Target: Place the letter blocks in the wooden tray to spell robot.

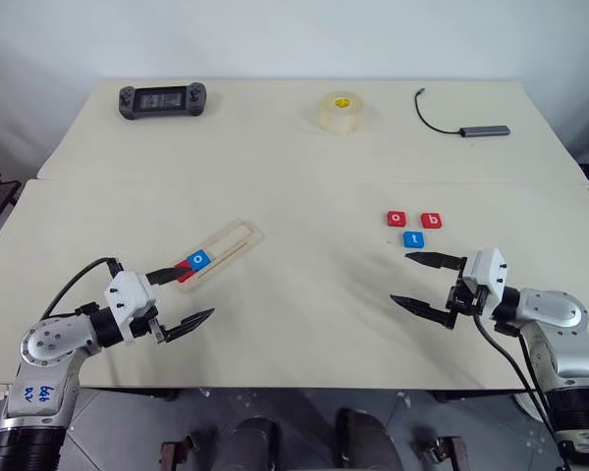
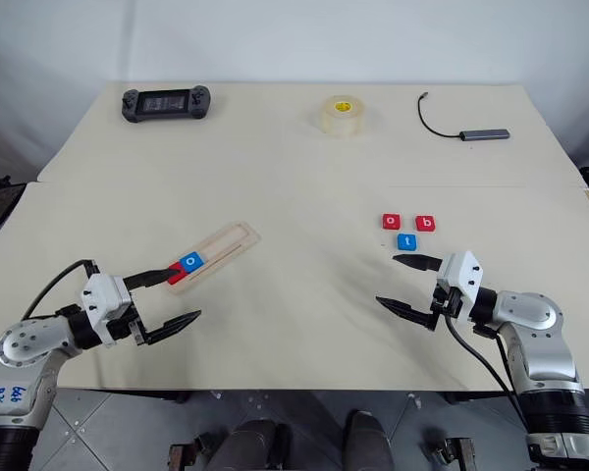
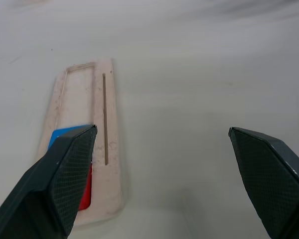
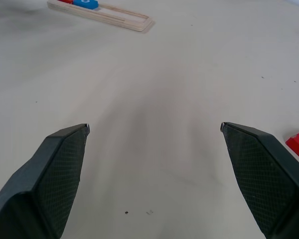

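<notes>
**So far: two tiles seated, three to go**

Roughly two of the five letter blocks sit in the wooden tray (image 1: pixel 222 251): a red tile (image 2: pixel 178 276) at its near end, partly hidden behind a finger so its letter cannot be read, and a blue "o" (image 1: pixel 199 260) touching it. The rest of the slot is bare.

Left to place are the red "o" (image 1: pixel 397 218), the red "b" (image 1: pixel 431 220) and the blue "t" (image 1: pixel 413 238), clustered on the tabletop (image 1: pixel 304 186) well apart from the tray, just ahead of the right gripper (image 1: pixel 421 283). Its jaws stand wide apart and hold nothing. The left gripper (image 1: pixel 185 299) hovers beside the tray's near end, likewise spread and unloaded.

Along the far edge lie a handheld game console (image 1: pixel 163 100), a tape roll (image 1: pixel 342 111) and a cabled adapter (image 1: pixel 484 130), all well clear of the working area.
</notes>
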Controlling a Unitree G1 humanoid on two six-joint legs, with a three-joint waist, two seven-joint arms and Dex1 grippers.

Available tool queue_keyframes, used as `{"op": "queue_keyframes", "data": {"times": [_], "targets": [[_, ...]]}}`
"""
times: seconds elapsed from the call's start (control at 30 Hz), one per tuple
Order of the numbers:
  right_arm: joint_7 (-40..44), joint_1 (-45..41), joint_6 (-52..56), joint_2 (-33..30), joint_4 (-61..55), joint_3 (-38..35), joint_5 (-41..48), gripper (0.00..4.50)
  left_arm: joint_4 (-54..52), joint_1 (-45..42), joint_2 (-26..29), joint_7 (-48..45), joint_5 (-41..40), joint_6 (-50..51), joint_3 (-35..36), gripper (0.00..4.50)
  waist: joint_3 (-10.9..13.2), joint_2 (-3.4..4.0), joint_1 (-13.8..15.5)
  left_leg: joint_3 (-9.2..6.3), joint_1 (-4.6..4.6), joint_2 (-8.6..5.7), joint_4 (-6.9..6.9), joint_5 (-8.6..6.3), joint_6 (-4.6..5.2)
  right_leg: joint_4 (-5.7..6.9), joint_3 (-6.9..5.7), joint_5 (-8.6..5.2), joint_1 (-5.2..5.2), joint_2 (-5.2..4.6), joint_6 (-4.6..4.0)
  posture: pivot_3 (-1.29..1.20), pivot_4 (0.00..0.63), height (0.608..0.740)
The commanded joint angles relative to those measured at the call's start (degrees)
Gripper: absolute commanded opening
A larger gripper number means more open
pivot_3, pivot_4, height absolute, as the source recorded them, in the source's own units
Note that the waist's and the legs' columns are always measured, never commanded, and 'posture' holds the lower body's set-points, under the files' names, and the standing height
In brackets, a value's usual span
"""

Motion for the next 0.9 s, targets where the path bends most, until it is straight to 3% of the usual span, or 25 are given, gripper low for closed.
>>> {"op": "queue_keyframes", "data": {"times": [0.03, 0.2, 0.5, 0.8, 0.9], "targets": [[0.0, -0.9, -0.2, 0.4, 0.4, -1.0, 0.7, 4.43, -2.9, 1.4, -0.1, 1.4, -0.1, -0.3, 1.4, 4.50, 0.0, 0.00, 0.0, 0.00, 0.00, 0.00, 0.00, 0.00, 0.00, 0.00, 0.00, 0.00, 0.00, 0.00, 0.00, 0.00, 0.150, 0.740], [1.1, -2.0, -0.1, 1.2, 0.2, -0.5, 1.5, 4.43, -4.6, 4.4, -2.0, 4.0, -3.7, 0.8, 5.4, 4.50, 0.0, 0.00, 0.0, 0.00, 0.01, 0.01, 0.00, 0.00, 0.00, 0.00, 0.00, 0.00, 0.00, 0.00, 0.00, 0.00, 0.150, 0.740], [-3.1, -6.5, 8.4, 9.4, -15.0, 5.2, 5.9, 4.43, -4.0, 15.5, -9.0, 11.8, -6.2, -1.3, 16.5, 4.50, 0.0, -0.01, 0.1, 0.02, 0.02, 0.21, 0.00, -0.08, -0.15, -0.03, -0.04, -0.04, -0.03, 0.08, -0.07, 0.00, 0.150, 0.740], [-2.4, -7.1, 11.0, 9.0, -18.0, 5.9, 5.9, 4.43, 1.7, 10.9, -6.5, 7.8, -8.3, 0.9, 16.5, 4.50, 0.0, -0.05, 1.5, -0.05, -0.01, 0.09, 0.05, -0.13, -0.05, -0.03, -0.06, -0.04, -0.01, 0.02, -0.08, 0.00, 0.150, 0.740], [-1.9, -5.3, 11.8, 6.8, -19.0, 4.5, 6.1, 4.43, 4.1, 3.9, -3.2, 3.8, -8.0, 3.4, 12.8, 4.50, 0.0, -0.05, 1.5, -0.05, -0.01, 0.10, 0.05, -0.14, -0.06, 0.01, -0.08, -0.04, -0.03, 0.04, -0.08, 0.00, 0.150, 0.740]]}}
